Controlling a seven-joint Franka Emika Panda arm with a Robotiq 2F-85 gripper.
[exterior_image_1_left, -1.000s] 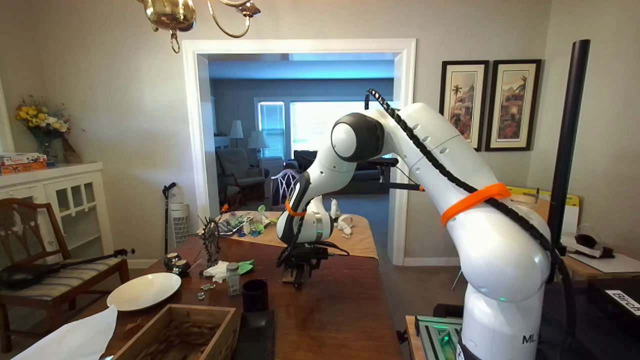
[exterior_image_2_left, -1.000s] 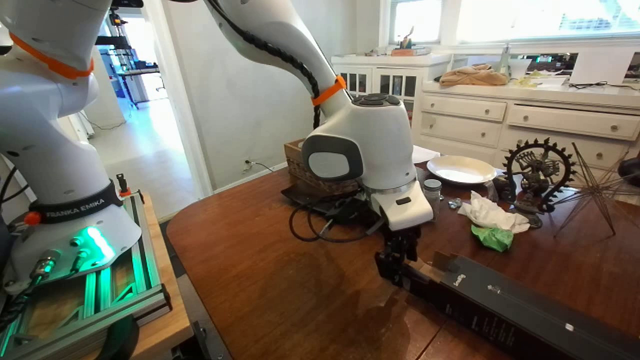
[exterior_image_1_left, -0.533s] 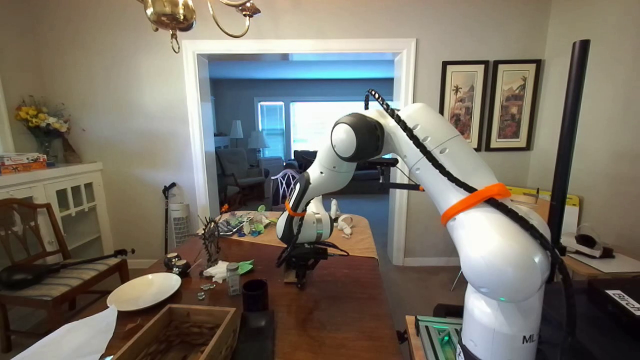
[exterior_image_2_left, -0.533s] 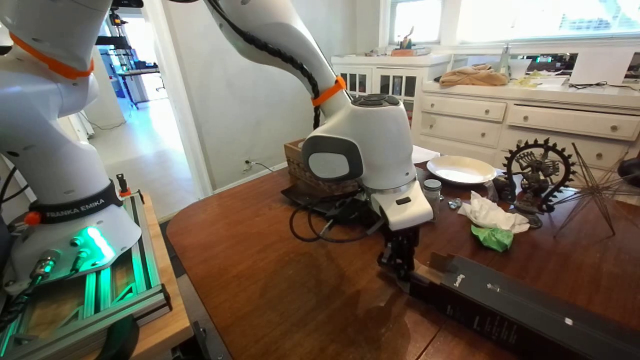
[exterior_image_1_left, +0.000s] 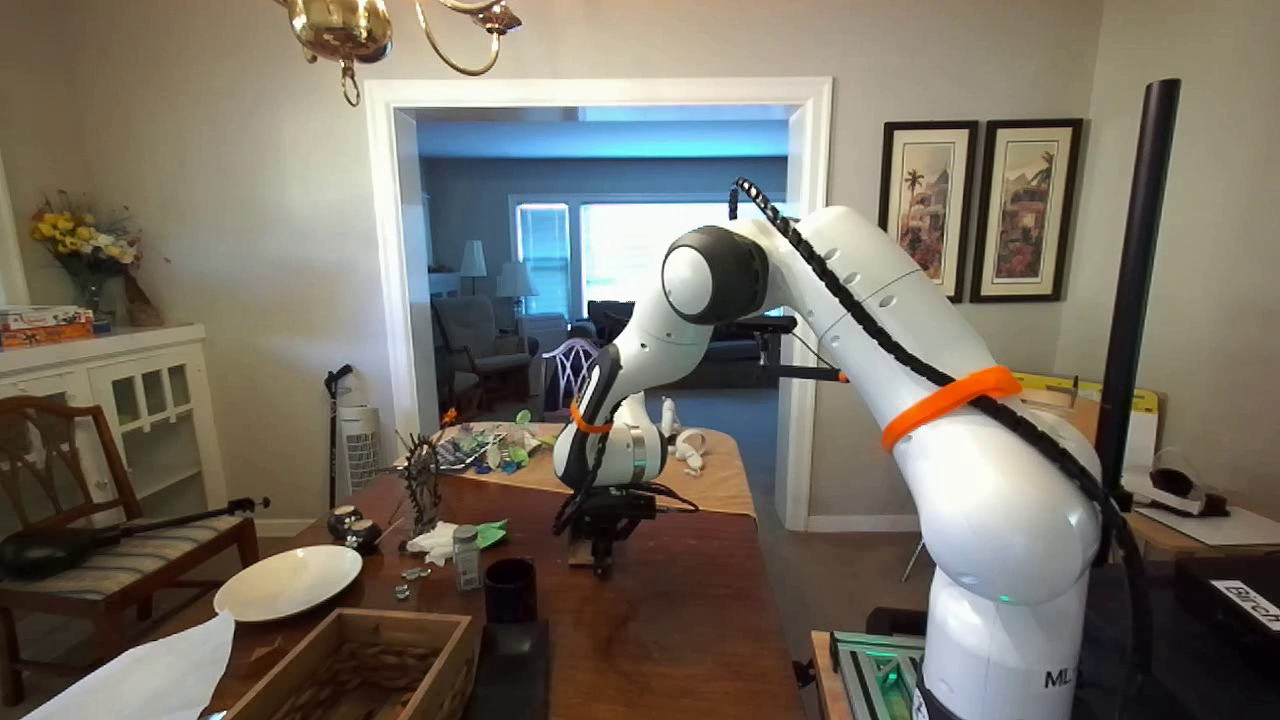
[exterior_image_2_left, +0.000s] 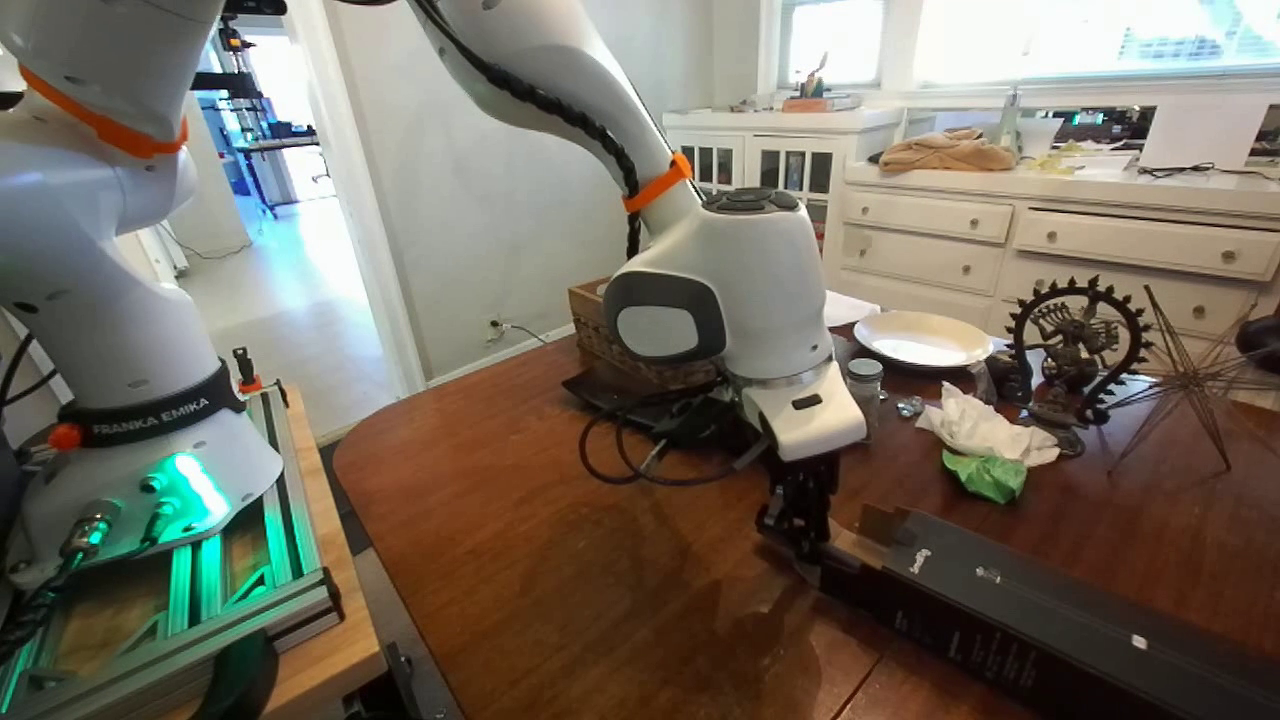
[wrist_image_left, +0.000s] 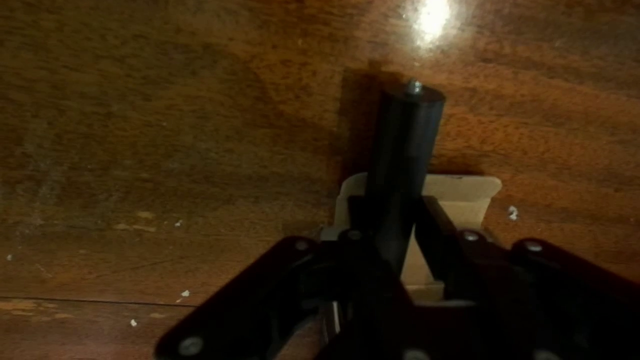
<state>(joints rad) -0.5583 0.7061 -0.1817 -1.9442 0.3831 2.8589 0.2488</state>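
Observation:
In the wrist view a dark round rod (wrist_image_left: 406, 132) with a small metal stud on its end runs between the fingers of my gripper (wrist_image_left: 392, 204). Both fingers press against its sides, so the jaws are shut on it. Beneath them show the tan cardboard flaps (wrist_image_left: 462, 192) of a box. An exterior view shows this long black box (exterior_image_2_left: 1010, 590) lying on the table, its open end right beside my gripper (exterior_image_2_left: 805, 550). The rod's far part is hidden by the gripper and perhaps the box. My gripper (exterior_image_1_left: 601, 560) points down, low over the wood.
A glass jar (exterior_image_1_left: 467, 558), a black cup (exterior_image_1_left: 511, 590), a white plate (exterior_image_1_left: 290, 583) and a wooden crate (exterior_image_1_left: 360, 665) stand on the table. Crumpled white paper (exterior_image_2_left: 985, 425), green paper (exterior_image_2_left: 988, 476), a bronze statue (exterior_image_2_left: 1078, 345) and a wire star (exterior_image_2_left: 1195, 380) lie beyond the box.
The gripper's fingers have come together from a wider stance and now clasp the dark rod. Arm and box look almost unmoved; the last half second shows hardly any difference.

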